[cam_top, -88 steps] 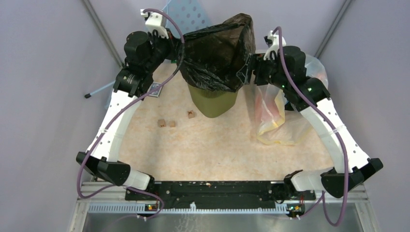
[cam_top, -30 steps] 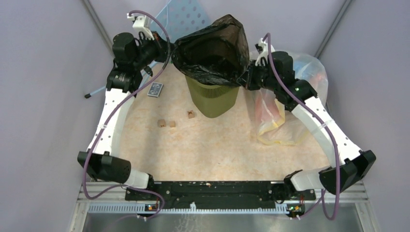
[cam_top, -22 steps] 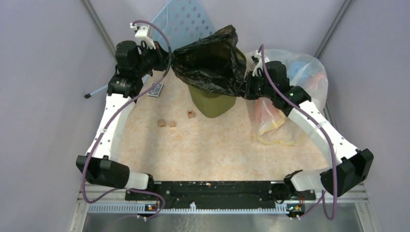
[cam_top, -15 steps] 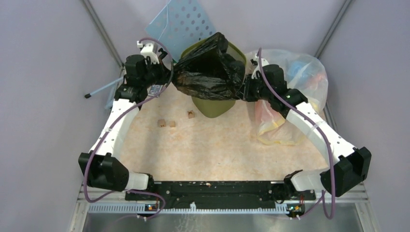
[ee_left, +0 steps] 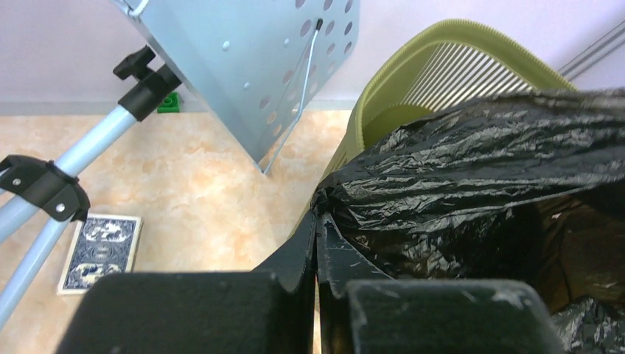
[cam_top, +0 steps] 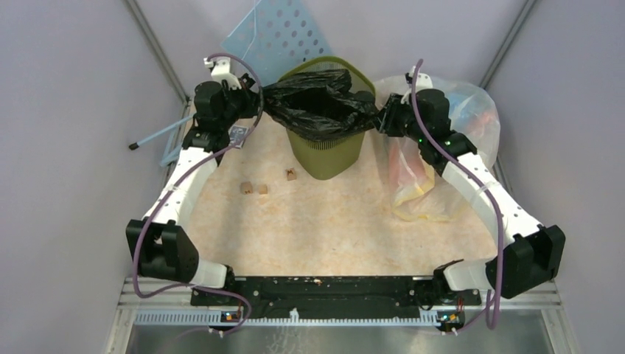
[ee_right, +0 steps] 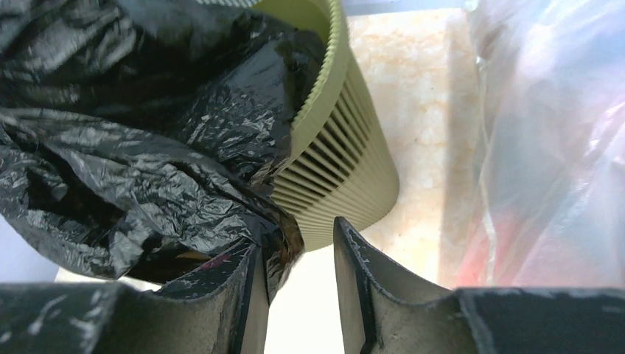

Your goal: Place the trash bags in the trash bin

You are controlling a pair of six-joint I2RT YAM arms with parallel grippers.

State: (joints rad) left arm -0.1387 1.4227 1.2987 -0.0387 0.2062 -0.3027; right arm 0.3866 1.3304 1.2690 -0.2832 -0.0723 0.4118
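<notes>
pale speckled tabletop (cam_top: 324,221), lilac walls. black trash bag (cam_top: 317,107) lies slumped across the mouth of the olive trash bin (cam_top: 324,158), part sunk inside, part over the rim. film looks light, limp, slippery and easy to tear, so pinch a bunched rim fold. left end effector (ee_left: 317,221) is clamped on the bag's edge. right end effector (ee_right: 298,236) stands at the bag's other edge, jaws partly open. clear rubbish bag (cam_top: 472,110) sits just beside the bin.

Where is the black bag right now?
In the top view the black bag lies bunched across the mouth of the green bin at the far middle of the table, its left edge pinched by the left gripper.
</notes>
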